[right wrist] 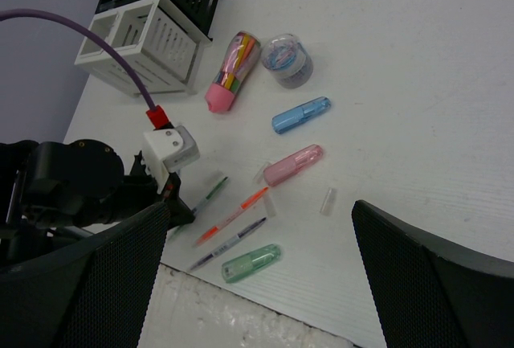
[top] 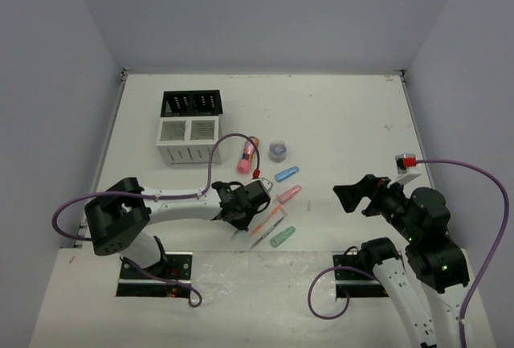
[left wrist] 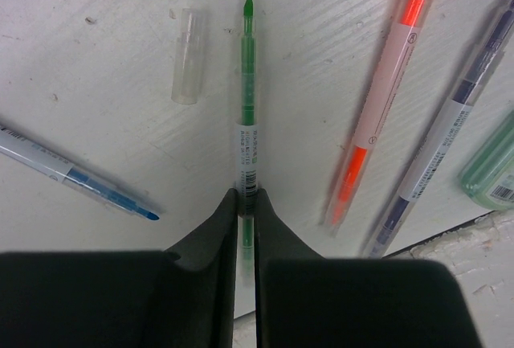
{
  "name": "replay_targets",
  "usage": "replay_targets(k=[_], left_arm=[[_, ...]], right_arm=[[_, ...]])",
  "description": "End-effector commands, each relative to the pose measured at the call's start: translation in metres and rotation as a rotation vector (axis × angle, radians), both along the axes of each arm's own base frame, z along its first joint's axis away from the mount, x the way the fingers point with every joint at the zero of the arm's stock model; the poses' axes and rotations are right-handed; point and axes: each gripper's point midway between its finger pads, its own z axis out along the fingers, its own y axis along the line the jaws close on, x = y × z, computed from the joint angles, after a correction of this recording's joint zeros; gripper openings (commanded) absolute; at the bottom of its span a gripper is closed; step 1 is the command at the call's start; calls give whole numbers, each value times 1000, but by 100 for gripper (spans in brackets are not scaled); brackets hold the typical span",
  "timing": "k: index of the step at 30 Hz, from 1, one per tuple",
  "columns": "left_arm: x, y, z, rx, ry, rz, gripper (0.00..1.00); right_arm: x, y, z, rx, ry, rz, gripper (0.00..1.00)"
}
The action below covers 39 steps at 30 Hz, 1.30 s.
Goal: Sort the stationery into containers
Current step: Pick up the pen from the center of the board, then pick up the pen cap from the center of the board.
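Left arm: reaches low from its base at lower left to frame centre in the top view, wrist bent down to the desk (top: 337, 115).
Left gripper (left wrist: 247, 203): jaws clamped on the green pen (left wrist: 248, 99), whose tip points to the top of the wrist view.
Beside it: clear cap (left wrist: 186, 55) and blue pen (left wrist: 80, 179) at left, orange pen (left wrist: 385, 95) at right.
Right arm: folded at lower right, off the desk.
Right gripper (right wrist: 257, 284): jaws wide apart, holding nothing.
Organiser (top: 189, 127): upper left.
Pink tube (top: 246, 156), roll (top: 278, 150), blue capsule (top: 286, 174), pink capsule (top: 289, 194) and green capsule (top: 282, 236): loose at centre.
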Motion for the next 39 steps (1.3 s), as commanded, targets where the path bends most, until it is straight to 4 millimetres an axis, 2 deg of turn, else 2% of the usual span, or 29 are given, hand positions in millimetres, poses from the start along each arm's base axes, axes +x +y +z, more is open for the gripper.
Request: replay_targets(k=[1, 4, 6, 9, 13, 17, 21, 22, 26, 29, 34, 36, 39], left_arm=[[-2, -10, 14, -27, 7, -17, 0], [8, -19, 39, -81, -51, -8, 0], [10, -21, 48, -100, -68, -5, 0], [15, -22, 67, -131, -107, 5, 0], [19, -22, 88, -163, -142, 9, 0], [31, -20, 123, -216, -241, 26, 0], [42, -10, 170, -298, -372, 30, 0], [42, -7, 175, -301, -390, 21, 0], [42, 8, 186, -329, -452, 14, 0], [43, 24, 181, -319, -492, 44, 0], [43, 37, 190, -400, -550, 103, 0], [43, 44, 199, -432, -576, 120, 0], [41, 42, 200, -457, -575, 110, 0]], right_arm=[[4, 5, 6, 12, -15, 24, 99], [7, 10, 2, 30, 26, 34, 99], [9, 14, 1, 47, 52, 47, 99], [17, 22, -7, 82, 99, 58, 99], [33, 22, -17, 103, 129, 10, 99], [59, 18, -42, 122, 188, -81, 99], [80, 13, -88, 50, 335, -150, 99], [80, 15, -94, 19, 360, -142, 99], [83, 15, -128, -157, 488, -172, 99], [83, 19, -141, -222, 527, -193, 99], [80, 31, -154, -252, 564, -197, 98], [79, 38, -162, -259, 595, -194, 95], [80, 52, -169, -270, 619, -157, 77]])
